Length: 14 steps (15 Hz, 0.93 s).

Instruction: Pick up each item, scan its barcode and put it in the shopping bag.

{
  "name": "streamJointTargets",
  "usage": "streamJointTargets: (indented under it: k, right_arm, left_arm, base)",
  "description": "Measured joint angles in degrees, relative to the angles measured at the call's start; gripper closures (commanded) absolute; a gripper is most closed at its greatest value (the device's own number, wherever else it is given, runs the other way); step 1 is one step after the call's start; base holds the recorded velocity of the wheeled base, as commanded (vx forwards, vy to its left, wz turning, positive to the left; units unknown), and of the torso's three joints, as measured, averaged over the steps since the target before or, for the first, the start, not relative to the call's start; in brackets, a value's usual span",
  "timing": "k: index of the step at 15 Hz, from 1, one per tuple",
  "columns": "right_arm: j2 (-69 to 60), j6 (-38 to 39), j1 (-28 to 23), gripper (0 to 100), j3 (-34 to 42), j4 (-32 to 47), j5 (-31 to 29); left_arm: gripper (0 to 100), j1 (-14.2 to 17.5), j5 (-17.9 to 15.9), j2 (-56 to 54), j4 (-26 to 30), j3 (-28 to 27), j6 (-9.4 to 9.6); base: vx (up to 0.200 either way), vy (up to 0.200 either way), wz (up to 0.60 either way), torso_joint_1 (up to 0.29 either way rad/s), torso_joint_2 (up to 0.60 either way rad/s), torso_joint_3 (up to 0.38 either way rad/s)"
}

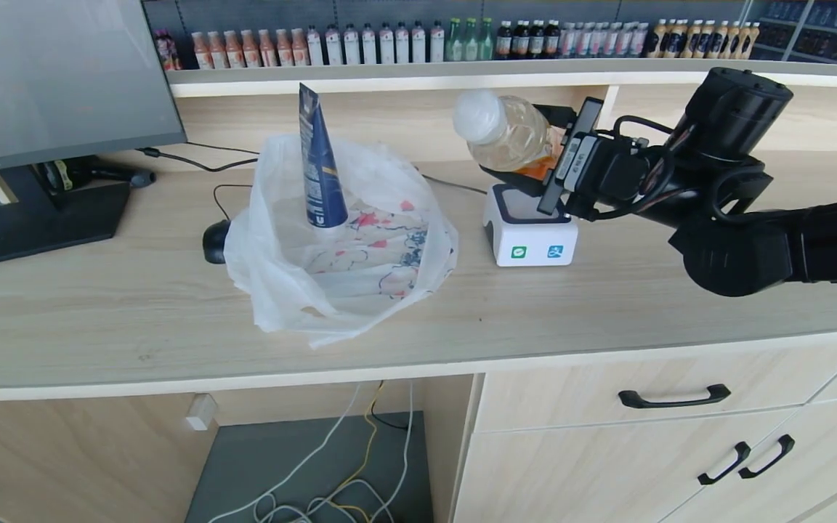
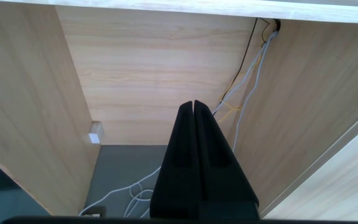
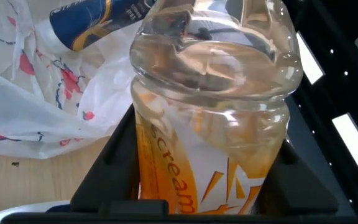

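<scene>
My right gripper (image 1: 535,156) is shut on a clear bottle of pale yellow drink with an orange label (image 1: 509,134), holding it tilted just above the white barcode scanner (image 1: 531,232). The bottle (image 3: 213,124) sits squeezed between the black fingers (image 3: 114,162). To the left on the counter lies the open white shopping bag (image 1: 338,247) with a dark blue tube (image 1: 319,163) standing upright in it. A part of the bag (image 3: 36,99) and the blue tube (image 3: 98,18) show behind the bottle. My left gripper (image 2: 194,109) hangs below the counter, fingers pressed together with nothing held.
A monitor (image 1: 55,80) on a black stand sits at the counter's left, with a black mouse (image 1: 215,241) beside the bag. A raised shelf (image 1: 462,69) with rows of bottles runs along the back. Cables (image 2: 247,68) hang under the counter near the left gripper.
</scene>
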Motion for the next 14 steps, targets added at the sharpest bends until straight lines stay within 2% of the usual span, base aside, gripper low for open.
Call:
streamJointTargets:
  k: [14]
  right_arm:
    - [2.0,0.2,0.6,100,-0.9,-0.1,-0.5]
  left_arm:
    - [100,0.0,0.0,0.0,0.0,0.0,0.00]
  base:
    - [0.000,0.000,0.00,0.000,0.00,0.000]
